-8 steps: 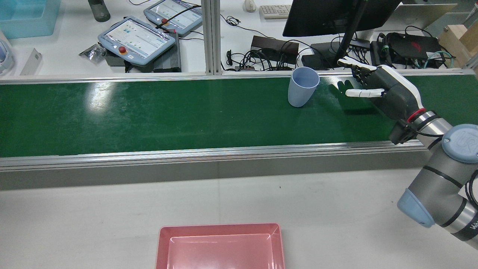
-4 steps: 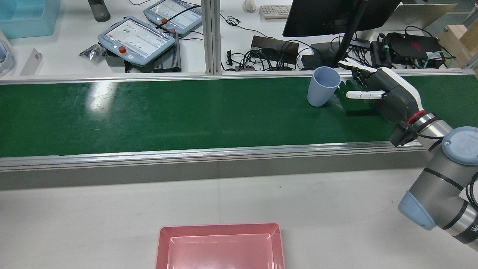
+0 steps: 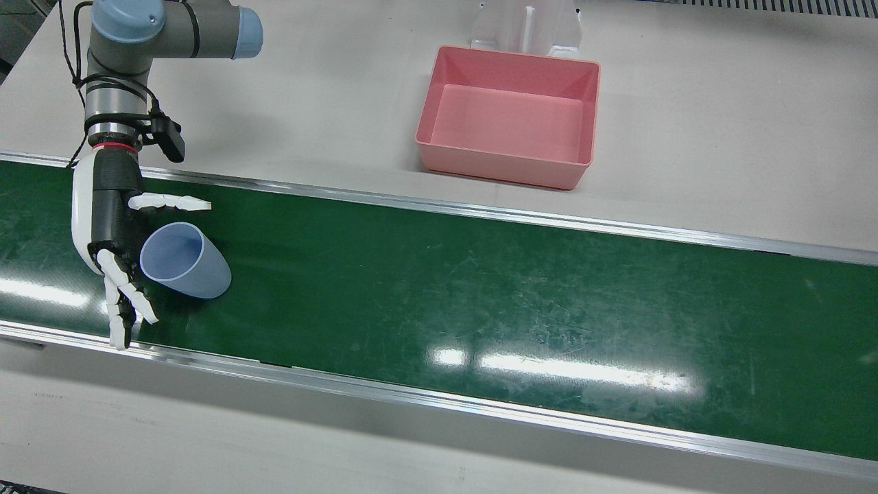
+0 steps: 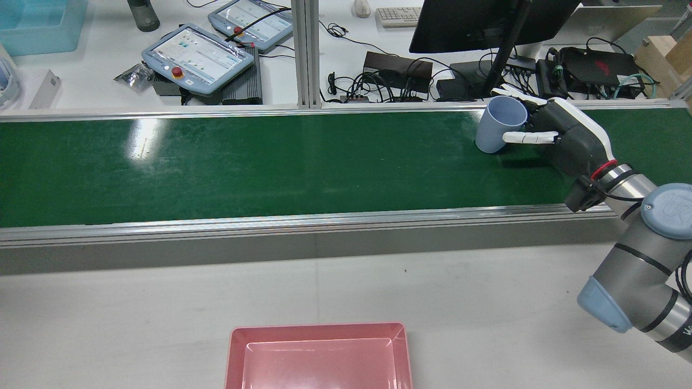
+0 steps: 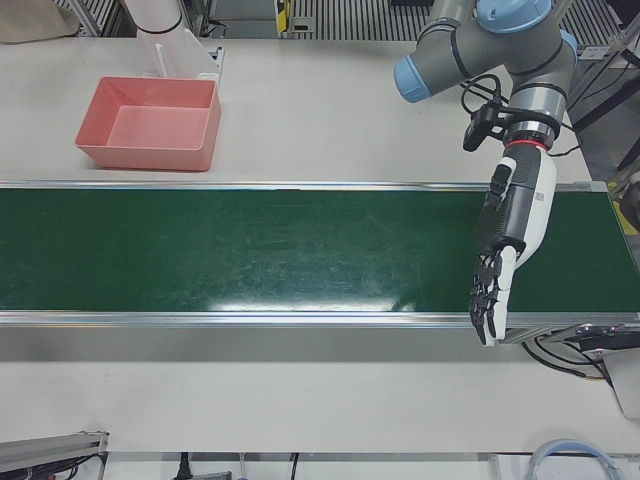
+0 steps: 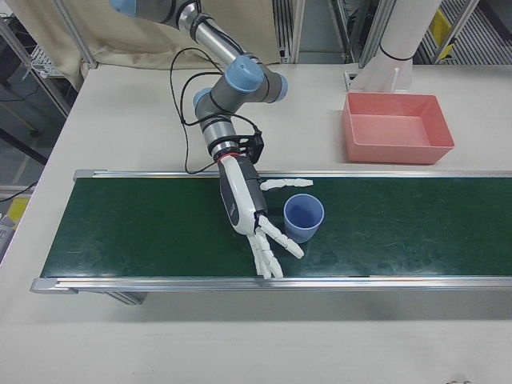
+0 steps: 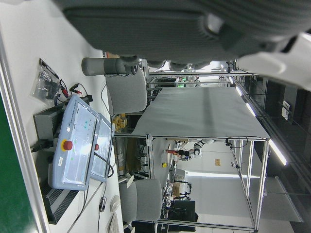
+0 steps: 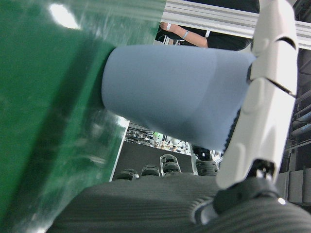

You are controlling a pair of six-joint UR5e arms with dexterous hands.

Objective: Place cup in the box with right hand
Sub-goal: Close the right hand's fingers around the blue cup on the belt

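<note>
A pale blue cup (image 3: 182, 261) (image 4: 497, 127) (image 6: 303, 218) stands upright on the green belt (image 4: 270, 162). My right hand (image 3: 110, 213) (image 4: 567, 135) (image 6: 244, 196) is open around it, thumb stretched along the near side and fingers spread past the far side. In the right hand view the cup (image 8: 175, 97) fills the space in front of the palm, close beside the white thumb. The pink box (image 3: 507, 165) (image 4: 319, 332) (image 6: 396, 150) sits empty on the grey table off the belt. My left hand (image 5: 510, 220) (image 7: 170, 24) hangs open over the belt's other end, holding nothing.
Aluminium rails (image 4: 324, 219) border the belt on both sides. Behind the far rail lie two teach pendants (image 4: 197, 56), a monitor (image 4: 486, 21) and tangled cables (image 4: 378, 81). Grey tabletop (image 4: 486, 302) lies between the belt and the pink box.
The cup has travelled rightwards along the belt, from well clear of my right hand into the space between its thumb and fingers. The hand has barely shifted and stays spread.
</note>
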